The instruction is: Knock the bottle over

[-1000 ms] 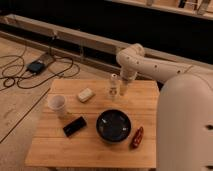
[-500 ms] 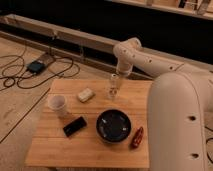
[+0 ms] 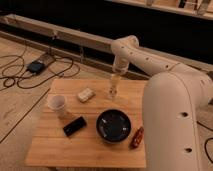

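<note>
The bottle (image 3: pixel 112 89) is small, slim and clear with a pale top. It stands upright near the far edge of the wooden table (image 3: pixel 55 145), right of the middle. My gripper (image 3: pixel 118 71) hangs down from the white arm (image 3: pixel 145 60), right over the top of the bottle, at or very near its cap. I cannot tell whether it touches the bottle.
A white paper cup (image 3: pixel 56 104) stands at the table's left. A pale block (image 3: pixel 86 94) lies left of the bottle. A black flat device (image 3: pixel 74 126), a dark bowl (image 3: pixel 114 125) and a reddish packet (image 3: pixel 137 136) lie nearer the front. Cables lie on the floor at the left.
My gripper has moved left, from beside the bottle's right to over its top. The bottle still stands upright.
</note>
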`<state>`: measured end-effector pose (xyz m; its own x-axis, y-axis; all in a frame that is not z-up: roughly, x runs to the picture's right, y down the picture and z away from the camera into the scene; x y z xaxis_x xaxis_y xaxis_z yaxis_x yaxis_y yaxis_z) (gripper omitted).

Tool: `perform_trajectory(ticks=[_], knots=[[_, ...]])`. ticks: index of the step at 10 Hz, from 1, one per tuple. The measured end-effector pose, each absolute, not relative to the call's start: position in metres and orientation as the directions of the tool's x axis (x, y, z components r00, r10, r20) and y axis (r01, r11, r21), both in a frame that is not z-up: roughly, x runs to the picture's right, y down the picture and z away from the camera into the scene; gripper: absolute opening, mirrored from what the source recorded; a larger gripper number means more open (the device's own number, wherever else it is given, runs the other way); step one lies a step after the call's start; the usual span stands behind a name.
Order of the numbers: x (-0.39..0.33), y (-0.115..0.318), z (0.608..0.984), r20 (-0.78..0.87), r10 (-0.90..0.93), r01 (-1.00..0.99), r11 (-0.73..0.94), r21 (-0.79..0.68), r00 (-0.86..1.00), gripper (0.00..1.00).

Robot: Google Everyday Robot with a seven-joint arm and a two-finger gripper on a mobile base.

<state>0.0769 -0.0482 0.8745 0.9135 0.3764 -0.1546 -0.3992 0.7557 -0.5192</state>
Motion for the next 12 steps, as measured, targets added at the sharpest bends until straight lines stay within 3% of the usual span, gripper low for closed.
perform_trajectory(ticks=[4, 12], knots=[[0.045, -0.031, 0.853, -0.084, 0.360, -0.337, 0.731, -0.593, 0.929, 0.80], [0.030, 0.012, 0.778, -0.119, 0.342, -0.329, 0.662, -0.673, 0.932, 0.80]])
